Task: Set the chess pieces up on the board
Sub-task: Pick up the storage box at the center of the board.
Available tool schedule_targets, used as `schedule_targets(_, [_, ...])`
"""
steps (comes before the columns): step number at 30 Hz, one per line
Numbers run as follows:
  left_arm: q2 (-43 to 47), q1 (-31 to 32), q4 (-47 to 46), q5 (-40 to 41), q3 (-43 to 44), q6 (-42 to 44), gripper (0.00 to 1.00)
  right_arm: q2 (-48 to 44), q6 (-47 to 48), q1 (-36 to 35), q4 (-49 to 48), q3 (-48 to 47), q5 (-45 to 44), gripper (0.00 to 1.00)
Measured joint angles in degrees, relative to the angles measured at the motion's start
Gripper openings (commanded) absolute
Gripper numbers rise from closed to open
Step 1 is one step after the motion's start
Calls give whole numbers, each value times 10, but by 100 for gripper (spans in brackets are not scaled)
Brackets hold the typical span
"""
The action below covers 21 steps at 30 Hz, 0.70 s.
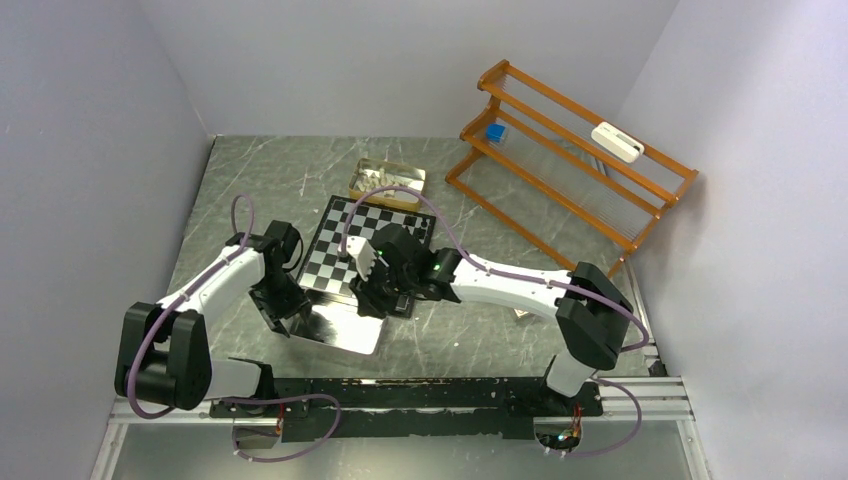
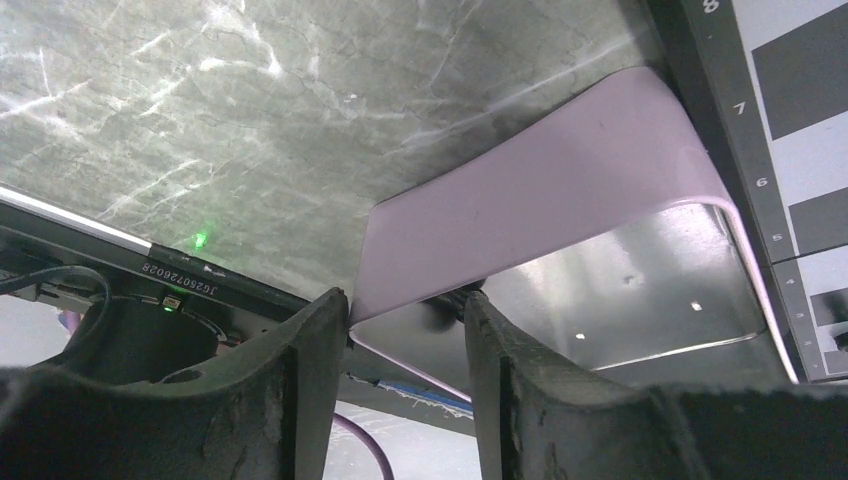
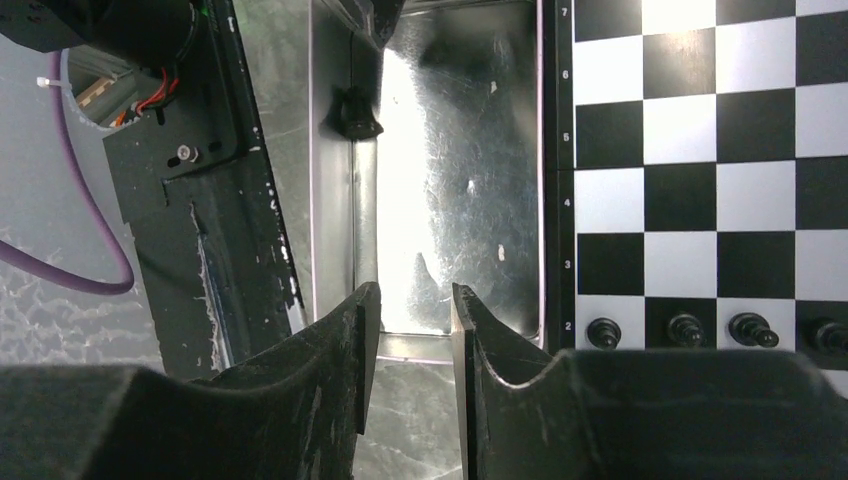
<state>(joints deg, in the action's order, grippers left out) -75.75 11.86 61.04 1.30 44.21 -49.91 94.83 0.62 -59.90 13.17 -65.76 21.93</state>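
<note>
left gripper (image 2: 408, 305) low, jaws apart, right gripper (image 3: 410, 295) raised, jaws narrowly apart

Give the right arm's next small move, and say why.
Probably ease the right gripper forward along the rectangular silver metal tray toward the small glossy black chess piece beside its side wall: the gripper's jaws stand open and empty, and that piece is not yet on the chequered board.

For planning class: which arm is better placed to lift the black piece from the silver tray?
Likely right: the right gripper, open and empty, points along the tray toward the piece; the left gripper straddles its rim.
</note>
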Motion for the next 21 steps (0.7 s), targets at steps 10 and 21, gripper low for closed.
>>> schedule_targets(10, [2, 0, 7, 0, -8, 13, 13, -6, -4, 0, -8, 11, -12, 36])
schedule_targets(21, [19, 0, 10, 0, -9, 28, 5, -12, -14, 0, -14, 12, -19, 36])
